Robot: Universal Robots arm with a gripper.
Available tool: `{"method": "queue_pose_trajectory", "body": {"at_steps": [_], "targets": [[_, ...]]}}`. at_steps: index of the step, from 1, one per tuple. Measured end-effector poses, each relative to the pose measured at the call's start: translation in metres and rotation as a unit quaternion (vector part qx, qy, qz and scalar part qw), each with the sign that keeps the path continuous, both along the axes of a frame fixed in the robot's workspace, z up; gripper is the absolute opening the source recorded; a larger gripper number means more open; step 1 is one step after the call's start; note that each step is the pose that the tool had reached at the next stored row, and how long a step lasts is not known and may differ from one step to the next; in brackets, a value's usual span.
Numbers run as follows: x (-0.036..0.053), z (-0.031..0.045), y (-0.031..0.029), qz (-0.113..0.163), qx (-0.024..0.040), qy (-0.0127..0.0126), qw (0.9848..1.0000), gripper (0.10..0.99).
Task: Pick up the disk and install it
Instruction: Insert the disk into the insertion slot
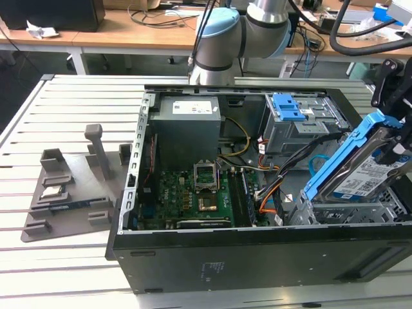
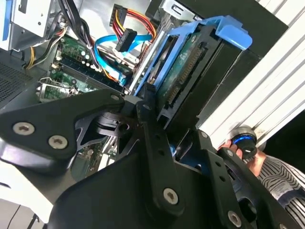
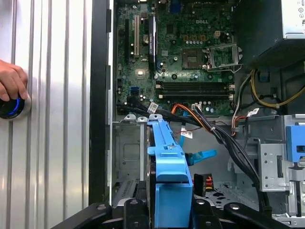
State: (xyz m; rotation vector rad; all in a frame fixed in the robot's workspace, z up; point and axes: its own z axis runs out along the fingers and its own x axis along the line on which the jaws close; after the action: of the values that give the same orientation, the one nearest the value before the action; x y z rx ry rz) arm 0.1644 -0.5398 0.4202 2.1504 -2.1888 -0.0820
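In the exterior view, a slatted metal table (image 1: 64,257) carries an open computer case (image 1: 257,257) lying on its side. At about three o'clock the disk (image 1: 370,174) hangs tilted, label up and blue rail along its edge. The gripper (image 1: 398,132) is clamped on its upper end, and its lower end is over the grey bay (image 1: 347,209) in the case's corner. Whether the disk touches that bay I cannot tell. The motherboard (image 1: 193,193) lies near six o'clock inside the case, and a drive cage with a blue latch (image 1: 293,116) sits at about one o'clock. A grey fixture (image 1: 71,187) rests on the slats at nine o'clock. At twelve o'clock the robot arm (image 1: 238,32) rises in front of wooden desks (image 1: 129,35) strewn with cables.

In the second wrist view, the gripper (image 2: 174,126) grips the disk (image 2: 190,76) by its blue-railed sides, connector edge showing. Beyond the case, a person's hand (image 2: 257,160) is at a blue-lit knob (image 2: 243,143) beside the table's slats (image 2: 257,86).

In the first wrist view, the disk (image 3: 169,162) stands edge-on between the black fingers (image 3: 138,210), pointing into the case toward the motherboard (image 3: 190,62). On the slats (image 3: 52,119) outside the case wall, the hand (image 3: 12,81) covers the knob (image 3: 9,106).
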Motion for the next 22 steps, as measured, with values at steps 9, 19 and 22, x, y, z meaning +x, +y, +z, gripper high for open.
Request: {"method": "queue_pose_trajectory", "body": {"at_steps": [9, 19, 22], "targets": [[-0.0299, 0.0001, -0.0001, 0.0, -0.0001, -0.0055, 1.0, 0.365], [-0.024, 0.0101, 0.0, 0.0, 0.0028, -0.0022, 1.0, 0.365], [-0.0131, 0.0101, 0.0, 0.0, 0.0053, 0.0035, 1.0, 0.365]]}}
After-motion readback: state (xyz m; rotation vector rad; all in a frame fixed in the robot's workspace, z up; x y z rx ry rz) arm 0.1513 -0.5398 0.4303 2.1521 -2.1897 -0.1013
